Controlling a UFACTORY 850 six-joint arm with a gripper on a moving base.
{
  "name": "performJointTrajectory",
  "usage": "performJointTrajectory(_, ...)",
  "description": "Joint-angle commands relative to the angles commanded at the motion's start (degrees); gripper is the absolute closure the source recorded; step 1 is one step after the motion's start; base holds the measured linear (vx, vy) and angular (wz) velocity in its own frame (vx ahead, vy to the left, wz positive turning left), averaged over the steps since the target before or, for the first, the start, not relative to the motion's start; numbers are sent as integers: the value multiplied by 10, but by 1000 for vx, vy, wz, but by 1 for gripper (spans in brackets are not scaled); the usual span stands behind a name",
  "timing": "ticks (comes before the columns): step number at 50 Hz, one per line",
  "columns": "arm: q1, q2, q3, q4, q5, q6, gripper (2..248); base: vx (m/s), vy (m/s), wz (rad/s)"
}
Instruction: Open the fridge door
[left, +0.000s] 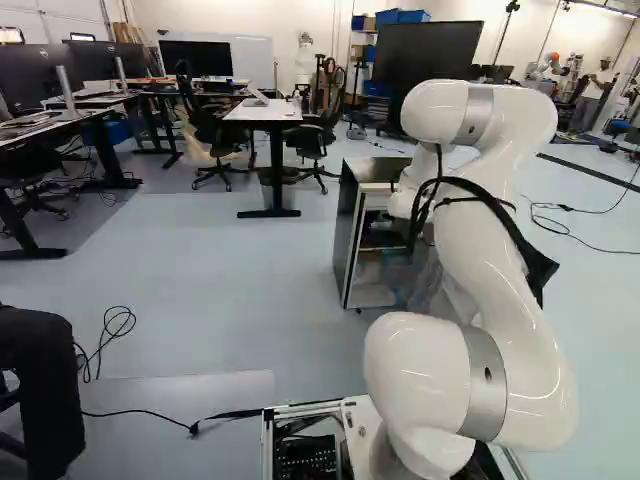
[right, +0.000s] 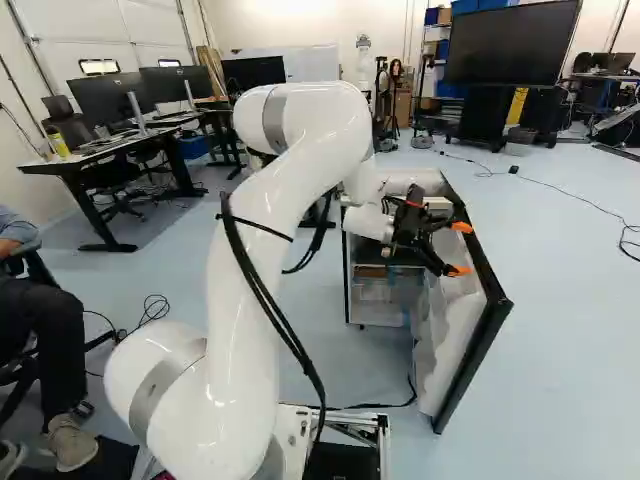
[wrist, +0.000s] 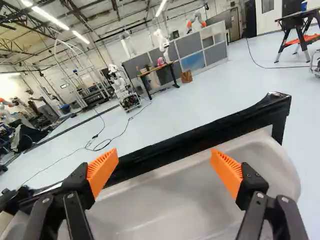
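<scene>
Opening seems nearly finished: the black-edged white fridge door (right: 455, 325) stands wide. The orange-padded black fingers (wrist: 228, 173), spread apart, should next withdraw.

No text, label, brand, number or sign can be read in any view.

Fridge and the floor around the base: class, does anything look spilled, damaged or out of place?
No spill or damage shows. The fridge stands upright; its door is open, which suits the task. Only the black cable, loosely looped on the floor at the left base view's left, looks untidy.
</scene>
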Motion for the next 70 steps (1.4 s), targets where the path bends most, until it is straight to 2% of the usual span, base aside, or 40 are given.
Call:
performJointTrajectory(10, -11, -10, -19, -4, -5, 0, 3, 0, 0, 0)
performJointTrajectory(21, -9, -2, -5, -5, -5, 0, 3, 0, 0, 0)
performJointTrajectory(41, 14, 39, 71, -17, -5, 0, 3, 0, 0, 0)
performJointTrajectory(70, 62, 102, 187, -37, -5, 0, 3, 0, 0, 0)
